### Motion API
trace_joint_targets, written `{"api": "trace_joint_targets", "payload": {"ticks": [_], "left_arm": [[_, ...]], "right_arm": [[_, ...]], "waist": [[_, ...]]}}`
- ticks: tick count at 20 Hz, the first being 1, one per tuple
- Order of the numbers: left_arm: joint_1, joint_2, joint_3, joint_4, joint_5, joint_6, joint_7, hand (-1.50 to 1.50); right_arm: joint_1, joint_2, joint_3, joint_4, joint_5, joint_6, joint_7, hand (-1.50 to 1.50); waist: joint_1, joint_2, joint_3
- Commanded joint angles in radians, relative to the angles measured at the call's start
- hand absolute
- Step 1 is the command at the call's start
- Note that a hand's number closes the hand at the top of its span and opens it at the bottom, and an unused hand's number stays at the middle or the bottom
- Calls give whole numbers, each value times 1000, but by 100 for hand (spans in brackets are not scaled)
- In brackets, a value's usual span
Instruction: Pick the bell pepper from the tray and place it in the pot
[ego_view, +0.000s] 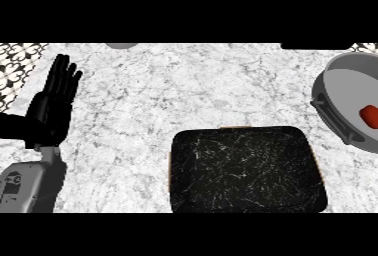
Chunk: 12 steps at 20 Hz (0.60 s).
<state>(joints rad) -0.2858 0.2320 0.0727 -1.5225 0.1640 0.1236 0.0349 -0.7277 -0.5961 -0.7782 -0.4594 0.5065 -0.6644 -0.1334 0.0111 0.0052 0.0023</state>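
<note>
Nearest, along the lower edge of the frame, lies the tray (247, 170): a dark, square slab with rounded corners and fine pale scratches across its face, a thin tan rim showing at its top and sides. It sits at lower centre to lower right on the white, grey-veined marble tabletop (184, 85), and nothing rests on it.

At lower left a grey forearm (29, 187) comes up from the bottom edge and ends in the black left hand (50, 112). The hand stands at the left side of the frame with its fingers (63, 75) straight and pointing toward the top of the picture, held close together, the thumb out toward the left edge. It grips nothing and touches neither tray nor pot; it is well apart from both.

Farther off, at the right edge in the upper half, is the grey pot (332, 82), round and partly cut by the frame, with a dark handle on its near-left wall. Inside it, against the right edge, lies the red bell pepper (369, 116), only partly visible.

At the upper left corner a strip of black-and-white patterned surface (18, 55) borders the marble. The right hand does not appear.
</note>
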Motion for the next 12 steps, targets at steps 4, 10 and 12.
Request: {"api": "trace_joint_targets", "payload": {"ticks": [4,10,12], "left_arm": [[-11,-12,-3,10,-14,3,1,0],[42,-16,6,-21,-4,-25,-24,0],[18,-2,16,-42,-13,-5,27,0]], "right_arm": [[112,5,-132,-95,-213,41,-197,-150],[254,-35,-192,-148,-347,149,-304,-150],[307,-71,-190,-171,-363,182,-264,-150]], "waist": [[-15,-5,-1],[-12,-5,-1],[-15,-7,-2]]}}
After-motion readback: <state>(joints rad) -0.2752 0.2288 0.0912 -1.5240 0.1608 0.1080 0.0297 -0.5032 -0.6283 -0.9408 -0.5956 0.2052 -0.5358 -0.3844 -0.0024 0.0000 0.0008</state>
